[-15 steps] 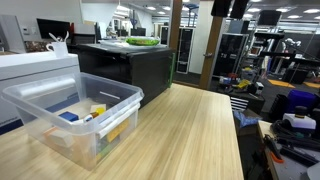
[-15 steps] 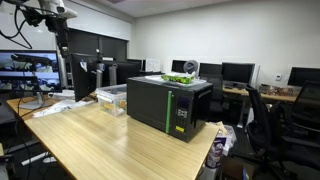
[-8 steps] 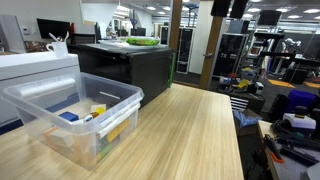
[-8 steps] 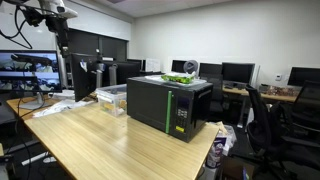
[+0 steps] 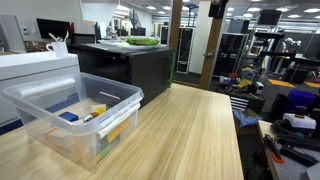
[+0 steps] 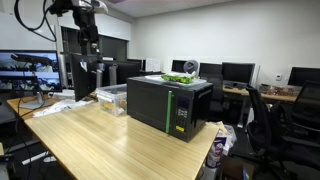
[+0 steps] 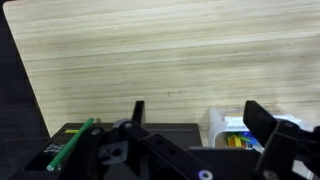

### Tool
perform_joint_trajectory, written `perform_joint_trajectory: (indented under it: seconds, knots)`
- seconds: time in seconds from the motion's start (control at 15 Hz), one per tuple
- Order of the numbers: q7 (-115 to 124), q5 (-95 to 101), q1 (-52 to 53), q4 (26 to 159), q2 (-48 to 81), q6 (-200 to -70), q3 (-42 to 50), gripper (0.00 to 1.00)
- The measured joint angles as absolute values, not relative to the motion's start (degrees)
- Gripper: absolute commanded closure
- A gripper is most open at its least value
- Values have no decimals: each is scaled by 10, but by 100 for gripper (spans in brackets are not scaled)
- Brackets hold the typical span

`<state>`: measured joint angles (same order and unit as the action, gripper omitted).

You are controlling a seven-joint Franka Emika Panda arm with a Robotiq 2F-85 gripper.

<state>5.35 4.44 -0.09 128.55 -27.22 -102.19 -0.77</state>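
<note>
Overhead, the gripper (image 7: pixel 197 108) hangs spread and empty, high at the upper left of an exterior view, probably to clear the black box (image 6: pixel 168 105). The clear bin (image 5: pixel 118 124) sits lower left on the counter (image 5: pixel 190 130), just beside that box.

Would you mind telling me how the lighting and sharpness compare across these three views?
In an exterior view the bin is sharp and distant ceiling lights glare; in an exterior view the arm is a dark shape with little detail, the table evenly lit; in the wrist view the table grain is crisp but the gripper, close to the lens, is dark and soft.
</note>
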Motion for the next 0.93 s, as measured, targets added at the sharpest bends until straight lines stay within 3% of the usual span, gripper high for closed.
perform_joint_trajectory:
  seconds: [0.4,0.93]
  knots:
    - [-97,63,-62,1179,-153,-994,115,0]
    - [-151,63,-73,1148,-96,-1004,128,0]
